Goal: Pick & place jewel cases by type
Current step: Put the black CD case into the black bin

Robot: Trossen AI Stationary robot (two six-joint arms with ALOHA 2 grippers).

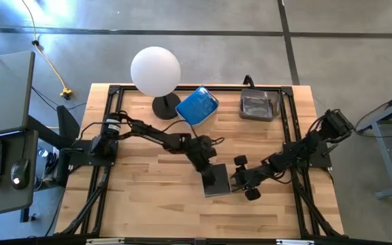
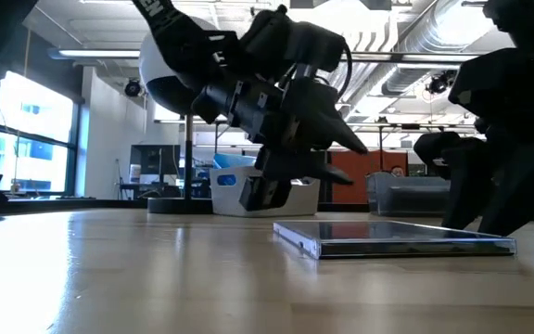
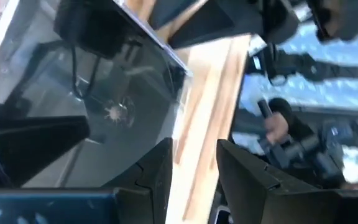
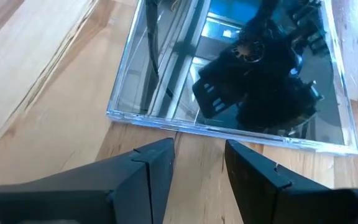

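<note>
Your right gripper (image 4: 197,165) sat low at the table, its two fingers parted with bare wood showing in the gap and nothing held; the clear jewel case (image 4: 229,68) lay flat just ahead of the fingertips, its near edge running straight across the gap, close but not yet between the pads. In the high view that same gripper (image 1: 243,178) stood just beside the case's (image 1: 218,184) right edge, reaching in from the right arm's side of the table (image 1: 148,204).

Your left gripper (image 3: 191,168) was also parted and empty; its fingers pointed along the case's (image 3: 104,93) edge where plastic met wood, and from above it hung over the far-left corner of the case (image 1: 206,167). In the low view it hovered above the case (image 2: 397,239), which lay level on the wood; I could not tell whether it touched.

Both arms were near; the right one faced a full edge square-on, so I would judge it better placed to slide in and pinch, though a thin flat case on wood offers little to grip.

Farther back stood the blue tub (image 1: 197,105) and the clear tub (image 1: 259,105), well apart from the case, with a white globe lamp (image 1: 156,71) left of the blue tub.
</note>
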